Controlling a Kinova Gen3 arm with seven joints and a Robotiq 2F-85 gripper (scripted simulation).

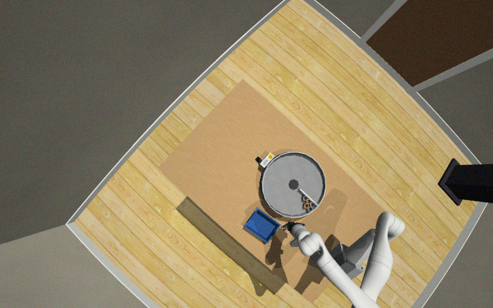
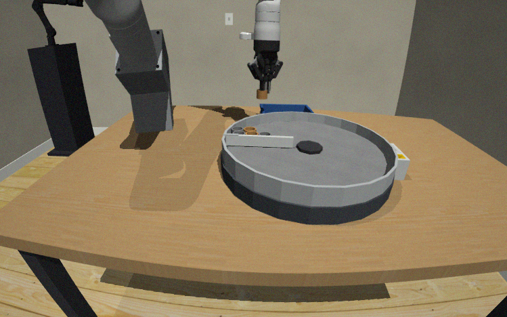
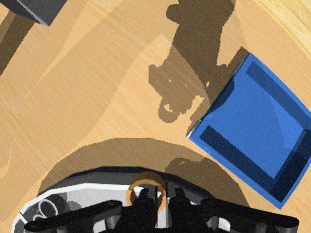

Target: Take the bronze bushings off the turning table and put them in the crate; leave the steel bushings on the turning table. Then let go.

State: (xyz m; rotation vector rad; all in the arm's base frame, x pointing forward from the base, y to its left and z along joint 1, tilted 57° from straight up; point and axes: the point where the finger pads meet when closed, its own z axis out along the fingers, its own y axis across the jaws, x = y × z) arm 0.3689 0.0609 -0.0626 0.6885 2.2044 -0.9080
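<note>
From above, the gripper (image 1: 288, 226) sits between the turning table (image 1: 274, 203) and the blue crate (image 1: 262, 225), just beside the crate; more bushings (image 1: 307, 203) lie by the table's rim. From the side, the gripper is clamped on a bronze bushing (image 2: 261, 93), held high just beside the crate. At the wrist, the bushing hangs beside the crate, not over it.

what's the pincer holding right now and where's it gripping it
The pincer holds a bronze bushing, gripped at its upper rim, hanging below the fingertips.
</note>
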